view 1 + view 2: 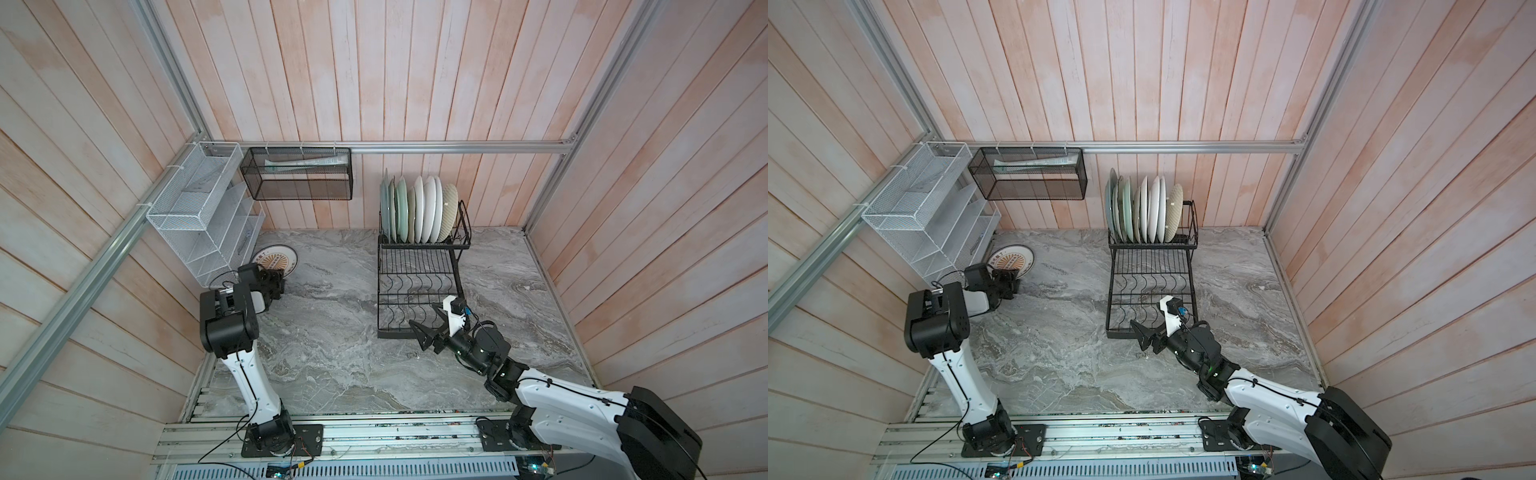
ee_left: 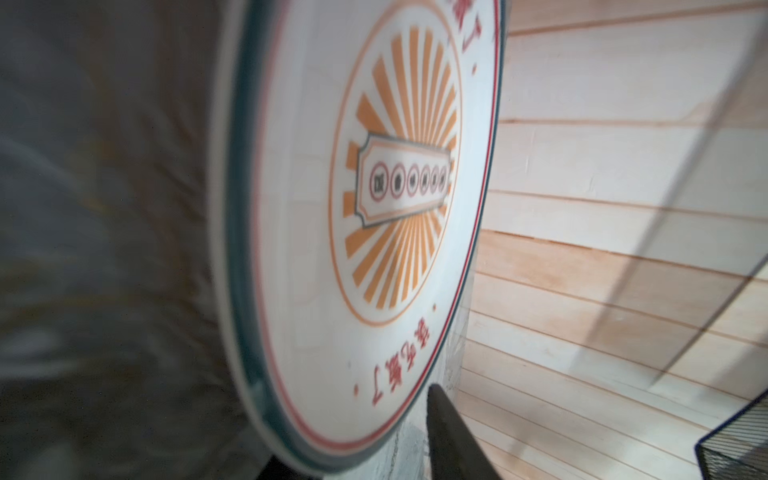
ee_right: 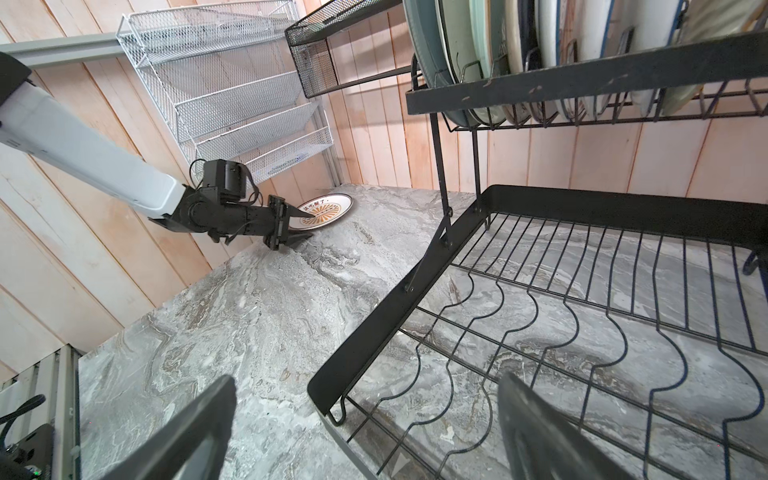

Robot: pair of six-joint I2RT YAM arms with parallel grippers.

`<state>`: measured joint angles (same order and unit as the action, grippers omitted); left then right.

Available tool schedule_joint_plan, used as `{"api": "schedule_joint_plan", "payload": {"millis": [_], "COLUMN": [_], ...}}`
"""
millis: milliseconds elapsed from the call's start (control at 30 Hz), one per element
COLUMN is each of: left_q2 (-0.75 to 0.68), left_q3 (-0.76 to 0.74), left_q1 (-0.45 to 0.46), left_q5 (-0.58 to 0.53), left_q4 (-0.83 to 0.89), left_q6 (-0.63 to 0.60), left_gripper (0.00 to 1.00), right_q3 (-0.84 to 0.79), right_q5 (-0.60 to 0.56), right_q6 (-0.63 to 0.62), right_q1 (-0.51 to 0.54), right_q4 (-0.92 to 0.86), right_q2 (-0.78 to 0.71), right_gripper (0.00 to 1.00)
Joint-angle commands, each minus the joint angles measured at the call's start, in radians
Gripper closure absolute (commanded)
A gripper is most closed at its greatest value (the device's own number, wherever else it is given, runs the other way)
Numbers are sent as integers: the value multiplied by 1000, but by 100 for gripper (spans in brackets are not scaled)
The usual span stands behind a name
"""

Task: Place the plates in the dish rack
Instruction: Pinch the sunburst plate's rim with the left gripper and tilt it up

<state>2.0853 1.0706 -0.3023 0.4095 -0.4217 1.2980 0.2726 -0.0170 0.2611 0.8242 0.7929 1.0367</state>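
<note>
A round white plate (image 1: 271, 256) with orange sun rays, red letters and a thin dark rim lies on the grey, marble-looking surface (image 1: 332, 332). It is in the far left corner, just beside the foot of a white mesh shelf (image 1: 199, 216). The left pincer (image 3: 307, 226) is at the plate's near edge and is only part open. In the right wrist view one pointed black finger lies over the smooth face and the other goes under the rim. The left wrist view shows the plate very close and a bit blurry, with one dark finger (image 2: 446, 432) by its rim. The black wire dish rack (image 1: 424, 247) stands at the back, right of the middle. Its raised top level holds a row of plates (image 1: 419, 208) standing on edge, close together. Teal ones are at the left end, then pale green, cream and white, and a ribbed yellowish one is at the right end. The flat bottom level is made of thin straight and wavy wires. The right pincer (image 1: 426, 320) hangs just by the front left corner of that bottom level, well apart from the plate on the surface. Its two wedge-shaped black fingers are spread wide and hold nothing. A black mesh basket (image 1: 299, 174) hangs on the back wall (image 1: 415, 62) of pinkish wood planks.
</note>
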Motion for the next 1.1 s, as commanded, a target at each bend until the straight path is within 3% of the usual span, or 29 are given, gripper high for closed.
{"api": "schedule_joint_plan", "payload": {"millis": [0, 300, 700, 833, 967, 1067], "left_q2": [13, -5, 35, 54, 58, 9], "left_q3": [8, -19, 34, 28, -2, -50], "left_q1": [-2, 5, 19, 20, 23, 42], "left_q5": [-88, -180, -216, -216, -188, -167], "left_q4": [120, 140, 164, 142, 41, -27], "left_q6": [43, 95, 168, 187, 175, 132], "left_gripper": [59, 63, 68, 79, 98, 100], "right_q3": [-10, -15, -19, -20, -22, -22], "right_q5": [6, -1, -1, 4, 5, 0], "right_q6": [7, 9, 5, 3, 1, -4], "right_q1": [7, 6, 6, 7, 6, 7], "right_q4": [14, 8, 9, 9, 11, 10], "right_q2": [-19, -40, -40, -41, -46, -50], "right_gripper": [2, 2, 2, 2, 2, 2]}}
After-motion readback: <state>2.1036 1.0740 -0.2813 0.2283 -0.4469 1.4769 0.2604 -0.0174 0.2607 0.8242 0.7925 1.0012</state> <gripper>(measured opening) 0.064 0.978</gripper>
